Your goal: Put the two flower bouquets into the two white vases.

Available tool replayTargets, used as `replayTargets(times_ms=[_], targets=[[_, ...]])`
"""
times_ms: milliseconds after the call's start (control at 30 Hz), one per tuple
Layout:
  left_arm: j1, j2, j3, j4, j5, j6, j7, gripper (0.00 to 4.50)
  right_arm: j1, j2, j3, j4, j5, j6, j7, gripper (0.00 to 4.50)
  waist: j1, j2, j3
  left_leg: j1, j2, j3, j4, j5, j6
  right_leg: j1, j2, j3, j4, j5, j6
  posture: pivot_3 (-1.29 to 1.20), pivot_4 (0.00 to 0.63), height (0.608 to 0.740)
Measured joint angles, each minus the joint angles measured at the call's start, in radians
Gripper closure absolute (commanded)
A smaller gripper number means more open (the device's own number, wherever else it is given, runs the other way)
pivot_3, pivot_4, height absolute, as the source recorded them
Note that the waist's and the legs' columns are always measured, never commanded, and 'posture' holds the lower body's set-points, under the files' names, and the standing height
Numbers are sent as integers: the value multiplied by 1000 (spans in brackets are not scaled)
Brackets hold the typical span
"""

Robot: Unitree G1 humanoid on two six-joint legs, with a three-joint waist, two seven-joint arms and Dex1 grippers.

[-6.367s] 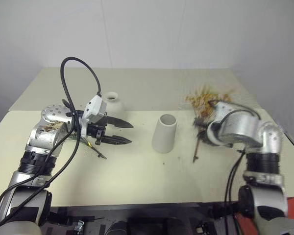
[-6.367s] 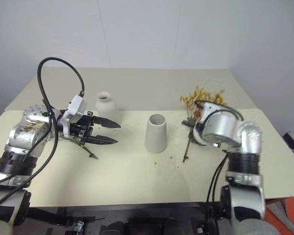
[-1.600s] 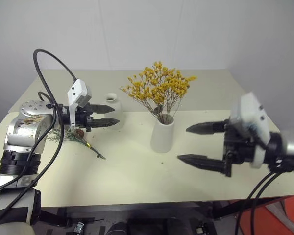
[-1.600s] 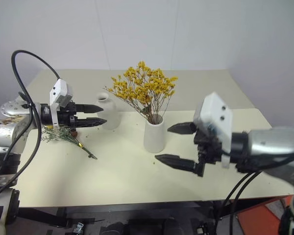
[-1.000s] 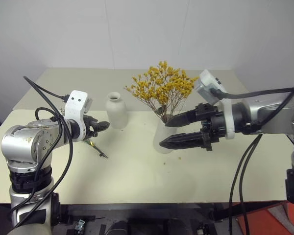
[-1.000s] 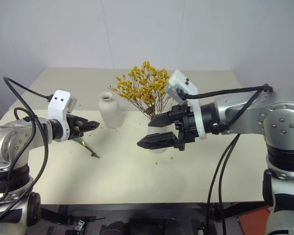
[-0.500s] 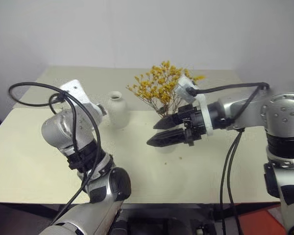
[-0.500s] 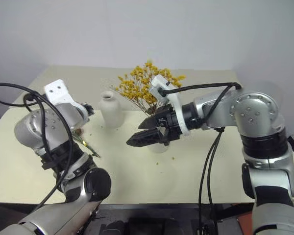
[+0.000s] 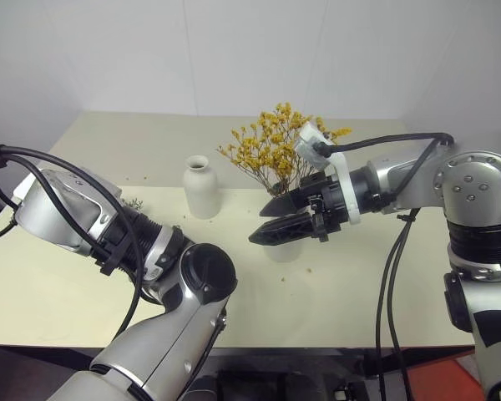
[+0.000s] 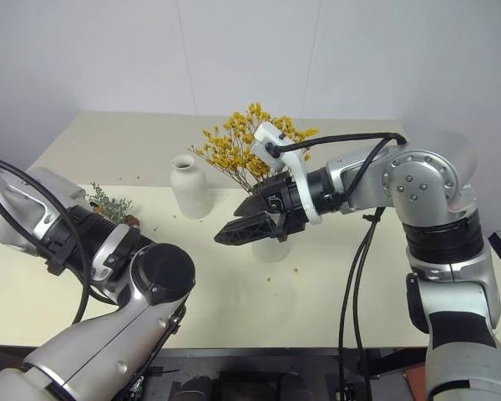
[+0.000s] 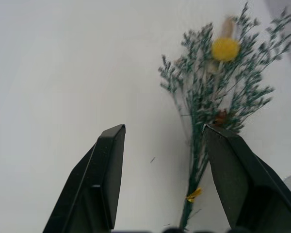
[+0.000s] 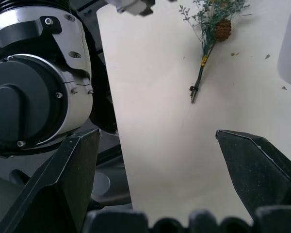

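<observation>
On the cream table (image 10: 334,284) | grey-green sprig bunch with pinecone and yellow ball (image 11: 211,92) lies flat | left gripper (image 11: 162,179) jaws apart above stem, empty | advice: clamp low, lift, carry to bottle-shaped white vase (image 10: 188,185).

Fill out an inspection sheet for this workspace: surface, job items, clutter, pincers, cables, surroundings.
Surface: cream table, bare in front.
Job items: yellow bouquet stands in the cone vase; bottle vase holds nothing; green sprig bunch lies flat on the table.
Clutter: a few small crumbs near the cone vase.
Pincers: left pincer open above the sprig's stem, holding nothing; right pincer open in front of the cone vase, holding nothing.
Cables: black cables run along both arms.
Surroundings: plain white wall.
</observation>
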Motion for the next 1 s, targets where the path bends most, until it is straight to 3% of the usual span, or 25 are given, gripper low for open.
replayTargets(times_ms=[300,433,733,1000], targets=[[0,6,-92,340,728,0,-846,1719,15,39,-26,-12,-7,9,-26,34,-13,0,0,-1,0,0,-1,0,0,-1,0,-1,-1,0,0,0,150,740],[-21,5,-46,402,963,0,-1078,1719,24,50,-53,-20,-6,25,-48,34,-26,0,0,-1,1,0,-2,0,0,-1,0,-1,-1,0,0,0,150,740],[-26,7,5,481,1282,-42,-1414,1719,35,80,-85,-40,4,62,-84,34,-26,0,0,0,1,0,-1,0,0,-2,0,0,6,0,0,0,150,740],[3,13,-17,528,1312,-104,-1555,1719,38,106,-88,-61,3,66,-104,34,-25,0,0,-1,2,0,0,0,0,-3,-1,0,10,0,0,0,150,740]])
